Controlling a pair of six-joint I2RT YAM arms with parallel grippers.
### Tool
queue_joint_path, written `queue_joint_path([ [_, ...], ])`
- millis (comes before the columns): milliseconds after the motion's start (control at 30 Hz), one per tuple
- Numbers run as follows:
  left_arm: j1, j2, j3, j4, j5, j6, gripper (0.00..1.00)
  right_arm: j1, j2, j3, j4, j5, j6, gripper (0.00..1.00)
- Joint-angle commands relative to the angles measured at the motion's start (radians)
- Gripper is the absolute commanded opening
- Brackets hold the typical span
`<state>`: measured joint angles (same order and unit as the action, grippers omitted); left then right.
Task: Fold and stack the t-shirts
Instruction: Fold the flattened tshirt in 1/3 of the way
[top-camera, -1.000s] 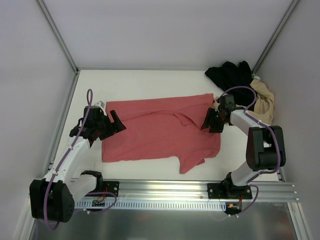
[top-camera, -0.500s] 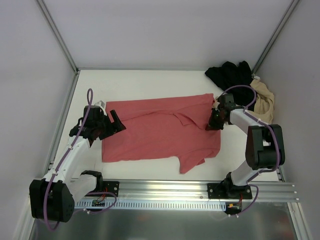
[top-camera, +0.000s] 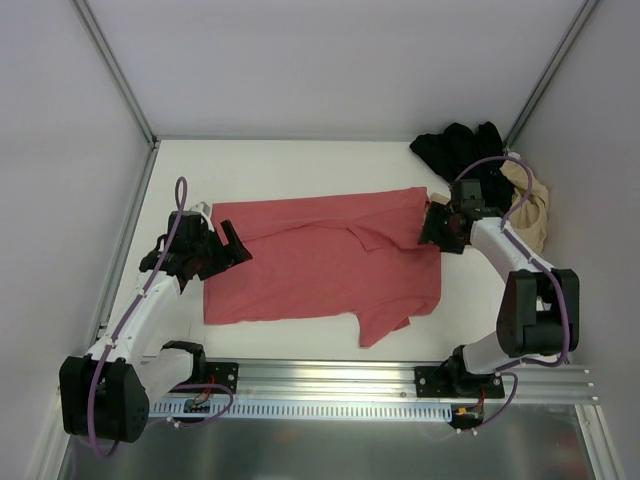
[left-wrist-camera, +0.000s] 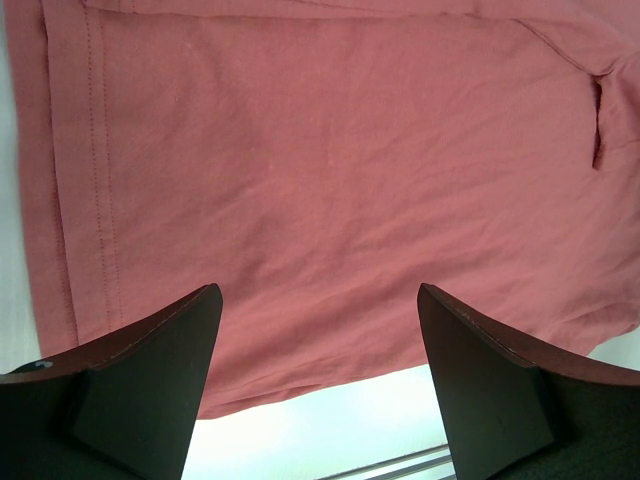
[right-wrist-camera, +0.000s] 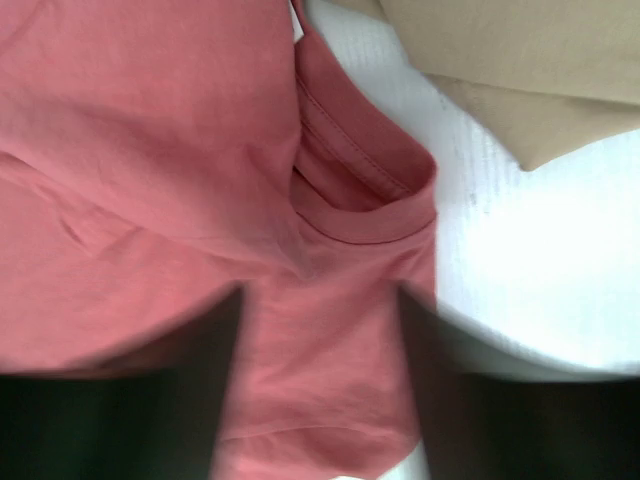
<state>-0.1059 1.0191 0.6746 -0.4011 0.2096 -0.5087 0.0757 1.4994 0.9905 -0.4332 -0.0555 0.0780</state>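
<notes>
Left arm first: it runs up from its base at the near left corner, forearm leaning in toward the middle, wrist low over the left edge of the red shirt. Left claw is spread wide and has nothing in it. From its own camera I see both fingers apart above flat red cloth, the stitched hem running along the left side and bare table just past the near edge of the shirt.

Right arm now: elbow folded up near the right wall, forearm angled back and in, wrist down at the far right corner of the red shirt. Right claw is parted too, and I see nothing gripped. Its fingers are blurred, sitting either side of the cloth just below the collar. I cannot tell whether they touch the fabric.

The red shirt lies spread across the middle of the table between the two claws, partly folded, with one sleeve poking out at the near right. The black shirt is bunched in the far right corner, and the beige shirt is crumpled just beside it, against the right wall and behind the right wrist.
</notes>
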Motion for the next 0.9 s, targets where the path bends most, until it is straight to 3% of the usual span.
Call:
queue_joint_path([
  [0,-0.009,-0.001,0.034,0.005,0.019,0.021,0.81,-0.004,-0.034,0.016,-0.033,0.049,-0.018,0.79],
  [67,-0.009,0.002,0.034,0.008,0.019,0.022,0.81,-0.002,-0.047,0.011,-0.032,0.049,-0.018,0.99],
  [100,-0.009,0.004,0.034,0.010,0.020,0.021,0.81,0.001,-0.053,0.014,-0.033,0.039,-0.020,1.00],
  [333,-0.012,-0.001,0.028,0.018,0.027,0.013,0.81,0.150,-0.071,0.120,-0.102,0.006,-0.047,0.99],
  [467,-0.017,-0.016,0.026,0.016,0.025,0.016,0.81,0.304,0.043,0.245,-0.147,0.049,-0.069,0.91],
  [633,-0.021,-0.039,0.026,0.019,0.030,0.019,0.81,0.439,0.183,0.333,-0.168,0.207,-0.138,0.90],
  [733,-0.025,-0.045,0.023,0.022,0.033,0.018,0.81,0.495,0.251,0.361,-0.173,0.383,-0.182,0.90],
  [867,-0.026,-0.042,0.014,0.034,0.042,0.013,0.82,0.530,0.320,0.387,-0.174,0.453,-0.216,0.89],
])
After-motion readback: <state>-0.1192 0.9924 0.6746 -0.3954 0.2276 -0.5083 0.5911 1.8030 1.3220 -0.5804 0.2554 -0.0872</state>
